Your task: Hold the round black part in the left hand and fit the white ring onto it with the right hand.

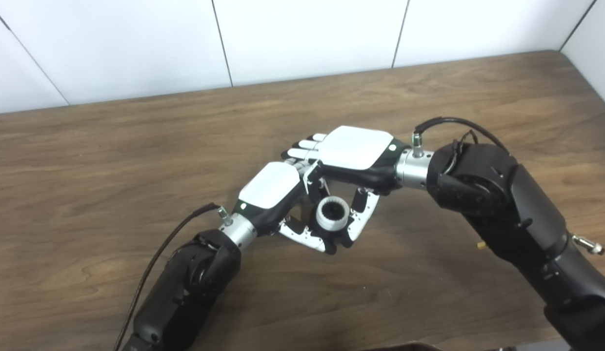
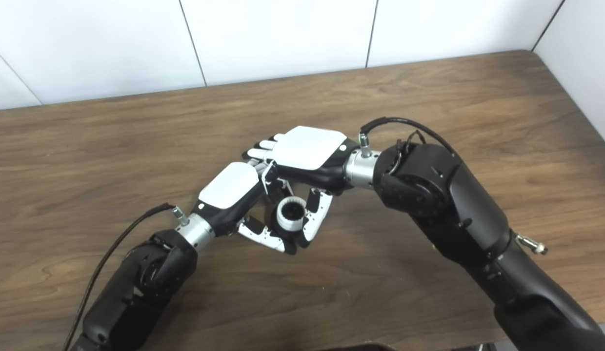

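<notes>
- Nearest us, our two dark forearms come in from the near edge of the bench (image 1: 88,146) and meet around its middle, well clear of every edge and corner.
- Our left hand (image 1: 271,187) lies palm down, its fingers (image 1: 302,239) curled under and around the part from the left; we judge it to be holding the black part (image 1: 334,210), though the contact itself is hidden under the palm.
- Our right hand (image 1: 353,148) reaches over from the right, with one of its fingers (image 1: 363,214) curving down against the right side of the ring (image 1: 330,215).
- That white ring stands upright between both hands, ribbed on its inner wall, with the black part showing only as a dark core inside it.
- We cannot tell whether the ring is fully seated or only started on the part; to us the fitting looks under way or nearly done.
- To do this step well, we should keep the left hand steady and its hold firm, so the part does not turn or tip.
- With the right hand we should press evenly round the ring and straight along the part's axis, since a tilted ring may jam on its ribs.
- Before loosening the right fingers, we should check from both views that the ring sits level.
</notes>
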`<state>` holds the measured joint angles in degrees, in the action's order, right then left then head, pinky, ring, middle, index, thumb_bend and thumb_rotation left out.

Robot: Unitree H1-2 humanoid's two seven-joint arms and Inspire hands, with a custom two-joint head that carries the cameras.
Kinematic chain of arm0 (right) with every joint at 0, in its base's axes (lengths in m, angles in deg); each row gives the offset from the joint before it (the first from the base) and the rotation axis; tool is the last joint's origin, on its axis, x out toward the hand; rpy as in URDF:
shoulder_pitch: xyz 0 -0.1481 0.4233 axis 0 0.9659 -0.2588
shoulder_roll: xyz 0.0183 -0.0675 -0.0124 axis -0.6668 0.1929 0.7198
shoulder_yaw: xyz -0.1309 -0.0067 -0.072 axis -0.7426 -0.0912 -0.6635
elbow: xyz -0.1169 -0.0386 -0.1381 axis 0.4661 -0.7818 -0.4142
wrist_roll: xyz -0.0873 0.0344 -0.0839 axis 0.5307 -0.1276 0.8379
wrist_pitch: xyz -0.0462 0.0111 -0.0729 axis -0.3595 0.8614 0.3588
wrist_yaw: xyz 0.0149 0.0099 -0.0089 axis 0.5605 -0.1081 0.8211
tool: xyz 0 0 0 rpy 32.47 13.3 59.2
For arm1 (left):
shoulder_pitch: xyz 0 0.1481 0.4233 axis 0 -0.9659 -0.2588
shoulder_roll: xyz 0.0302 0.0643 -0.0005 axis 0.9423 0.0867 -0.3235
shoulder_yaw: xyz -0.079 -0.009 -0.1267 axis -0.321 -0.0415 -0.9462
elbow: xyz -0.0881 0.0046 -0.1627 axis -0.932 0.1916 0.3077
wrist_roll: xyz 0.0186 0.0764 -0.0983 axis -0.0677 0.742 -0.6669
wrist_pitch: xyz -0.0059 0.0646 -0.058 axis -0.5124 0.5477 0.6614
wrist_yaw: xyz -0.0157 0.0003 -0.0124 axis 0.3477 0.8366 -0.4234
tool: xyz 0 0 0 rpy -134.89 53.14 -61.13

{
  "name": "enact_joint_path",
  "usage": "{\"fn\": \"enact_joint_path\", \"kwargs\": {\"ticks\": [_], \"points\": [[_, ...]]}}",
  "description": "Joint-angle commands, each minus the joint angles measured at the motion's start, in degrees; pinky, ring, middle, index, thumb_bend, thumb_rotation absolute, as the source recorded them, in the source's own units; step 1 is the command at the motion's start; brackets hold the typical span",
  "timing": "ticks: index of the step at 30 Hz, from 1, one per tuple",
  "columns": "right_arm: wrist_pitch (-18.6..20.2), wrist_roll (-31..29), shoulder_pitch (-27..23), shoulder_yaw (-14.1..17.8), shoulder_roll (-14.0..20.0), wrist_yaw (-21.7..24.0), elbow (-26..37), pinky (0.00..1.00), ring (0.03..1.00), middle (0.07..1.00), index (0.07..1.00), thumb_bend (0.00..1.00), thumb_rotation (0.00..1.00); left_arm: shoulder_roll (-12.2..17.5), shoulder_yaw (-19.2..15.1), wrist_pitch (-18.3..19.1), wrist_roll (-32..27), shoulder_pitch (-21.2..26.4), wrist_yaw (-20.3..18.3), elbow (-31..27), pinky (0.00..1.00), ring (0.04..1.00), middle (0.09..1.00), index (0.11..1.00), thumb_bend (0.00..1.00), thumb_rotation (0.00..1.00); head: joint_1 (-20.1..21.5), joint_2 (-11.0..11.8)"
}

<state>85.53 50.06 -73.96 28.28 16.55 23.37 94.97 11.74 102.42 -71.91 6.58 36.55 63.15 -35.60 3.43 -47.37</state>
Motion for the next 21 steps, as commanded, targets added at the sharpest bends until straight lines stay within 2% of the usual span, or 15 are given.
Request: {"fn": "enact_joint_path", "kwargs": {"ticks": [1, 9, 15, 21], "points": [[-0.1, -1.3, -2.2, 1.5, -0.1, -2.1, 1.7, 1.0, 1.0, 1.0, 0.844, 1.0, 0.42, 0.1, 0.0, -0.9, 0.2, 1.1, 0.9, -0.1, 1.0, 0.928, 0.874, 0.48, 0.51, 0.05, 0.1, 0.0], [0.5, -4.1, -2.0, 2.8, -0.7, -3.2, 2.2, 1.0, 1.0, 1.0, 0.978, 1.0, 0.48, 0.1, -0.1, -1.0, -0.2, 1.1, 1.1, 0.2, 1.0, 0.934, 0.892, 0.48, 0.51, 0.05, 0.1, 0.2], [0.6, -5.2, -2.8, 3.8, -0.5, -3.3, 2.8, 1.0, 1.0, 1.0, 0.993, 1.0, 0.5, -0.1, -0.2, -1.1, -0.7, 1.0, 1.5, 0.9, 1.0, 0.921, 0.882, 0.48, 0.51, 0.05, 0.1, 0.6], [3.9, -5.9, -5.2, 5.9, 0.7, -1.8, 4.9, 1.0, 1.0, 1.0, 0.996, 1.0, 0.5, 0.0, -0.5, -1.3, -1.4, 0.9, 1.9, 1.7, 1.0, 0.923, 0.874, 0.48, 0.51, 0.05, 0.3, 1.0]]}}
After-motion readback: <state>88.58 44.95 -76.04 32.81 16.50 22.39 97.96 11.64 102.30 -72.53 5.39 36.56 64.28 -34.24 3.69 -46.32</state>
